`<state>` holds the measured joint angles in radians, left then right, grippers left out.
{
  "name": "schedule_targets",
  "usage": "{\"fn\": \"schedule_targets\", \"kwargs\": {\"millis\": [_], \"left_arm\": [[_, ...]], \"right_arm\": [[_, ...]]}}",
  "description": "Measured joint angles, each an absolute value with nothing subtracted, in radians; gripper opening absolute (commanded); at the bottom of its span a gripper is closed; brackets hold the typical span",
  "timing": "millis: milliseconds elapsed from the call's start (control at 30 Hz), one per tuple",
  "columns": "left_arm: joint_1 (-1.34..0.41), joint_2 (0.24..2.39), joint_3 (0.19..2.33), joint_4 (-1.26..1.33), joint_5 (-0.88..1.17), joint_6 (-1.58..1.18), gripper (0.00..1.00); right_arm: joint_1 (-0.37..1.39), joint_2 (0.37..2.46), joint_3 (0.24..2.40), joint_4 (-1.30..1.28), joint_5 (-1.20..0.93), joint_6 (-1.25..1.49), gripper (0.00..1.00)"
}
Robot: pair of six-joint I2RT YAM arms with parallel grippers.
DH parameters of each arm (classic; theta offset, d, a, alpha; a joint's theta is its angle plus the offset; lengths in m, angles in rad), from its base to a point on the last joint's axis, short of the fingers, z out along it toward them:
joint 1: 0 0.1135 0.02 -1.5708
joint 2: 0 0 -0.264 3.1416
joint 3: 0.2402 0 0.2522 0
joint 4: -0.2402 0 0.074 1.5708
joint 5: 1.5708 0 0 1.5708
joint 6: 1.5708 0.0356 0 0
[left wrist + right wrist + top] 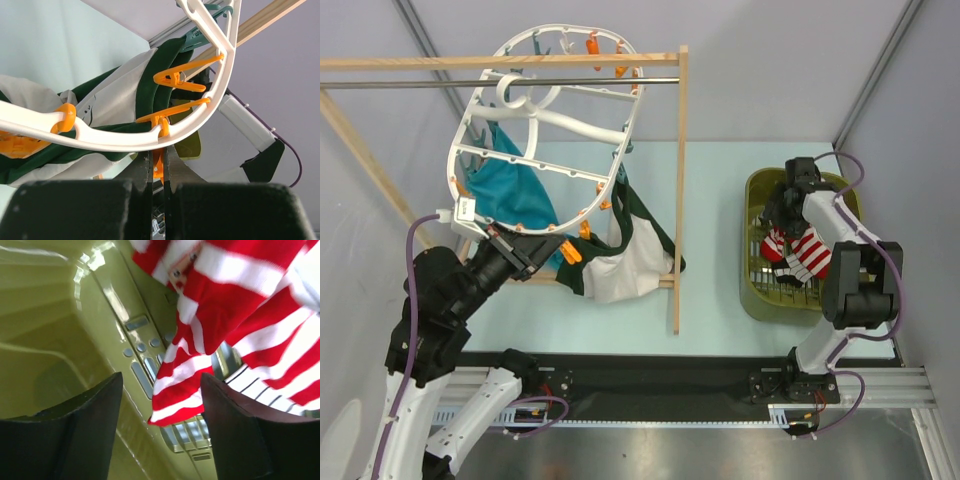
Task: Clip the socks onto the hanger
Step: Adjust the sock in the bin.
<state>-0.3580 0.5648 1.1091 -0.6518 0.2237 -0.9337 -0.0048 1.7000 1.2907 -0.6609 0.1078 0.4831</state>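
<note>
From the top camera, the hanger (542, 118) hung by its hook on the metal rod (410, 84) of the wooden rack (680, 190), tilted so that its lower rim faced the left arm. The left gripper (558, 249) sat at that lower rim, against an orange clip (571, 252). A teal cloth (515, 195) and a dark green-and-white garment (620, 255) hung from the frame. On the right of the table stood an olive basket (757, 185) with the socks (802, 256) piled inside. The right gripper (778, 222) reached down into it just beside them. Its jaws could not be read from this view.

In the left wrist view, the left gripper (157, 161) had its 2 fingers (141, 170) pressed together on the orange clip (158, 169), just under the curved white rim of the hanger (125, 143). Other orange clips (179, 80) stuck out along that rim, and the garment (115, 100) draped behind it.

In the right wrist view, the right gripper (161, 385) stood spread wide, with its fingers (95, 410) well apart and nothing pinched. A red-and-white sock (186, 367) hung down between them, nearer the right finger. More socks (265, 390), including a white one with thin black stripes, lay behind it. The basket (50, 315) wall filled the left side.
</note>
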Motion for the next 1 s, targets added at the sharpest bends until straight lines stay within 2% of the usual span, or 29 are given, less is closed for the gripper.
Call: {"fn": "schedule_targets", "kwargs": {"millis": [33,67,133,167,200,467,567,600,733,767,900,1000], "left_arm": [[-0.358,0.565,1.109,-0.652,0.224,-0.933,0.0],[-0.358,0.565,1.109,-0.652,0.224,-0.934,0.0],[-0.358,0.565,1.109,-0.652,0.224,-0.934,0.0],[-0.358,0.565,1.109,-0.652,0.224,-0.933,0.0],[-0.358,0.565,1.109,-0.652,0.224,-0.933,0.0],[-0.358,0.564,1.109,-0.652,0.224,-0.934,0.0],[-0.358,0.564,1.109,-0.652,0.224,-0.934,0.0],[-0.358,0.564,1.109,-0.651,0.224,-0.934,0.0],[-0.358,0.563,1.109,-0.651,0.225,-0.934,0.0],[-0.358,0.563,1.109,-0.652,0.225,-0.934,0.0],[-0.358,0.561,1.109,-0.652,0.226,-0.934,0.0],[-0.358,0.56,1.109,-0.652,0.232,-0.934,0.0]], "right_arm": [[-0.004,1.707,1.281,-0.656,0.106,0.496,0.62],[-0.004,1.716,1.268,-0.648,0.102,0.508,0.52],[-0.004,1.73,1.243,-0.634,0.087,0.531,0.42],[-0.005,1.733,1.235,-0.631,0.078,0.541,0.09],[-0.009,1.734,1.231,-0.629,0.061,0.544,0.0],[-0.147,1.617,1.231,-0.522,-0.069,0.637,0.01],[-0.194,1.581,1.221,-0.424,-0.088,0.682,0.28],[-0.202,1.576,1.208,-0.383,-0.097,0.695,0.32],[-0.206,1.584,1.127,-0.318,-0.141,0.73,0.61],[-0.204,1.584,1.102,-0.32,-0.146,0.732,0.65],[-0.193,1.569,1.055,-0.372,-0.142,0.696,0.64],[-0.176,1.507,1.055,-0.413,-0.111,0.638,0.59]]}}
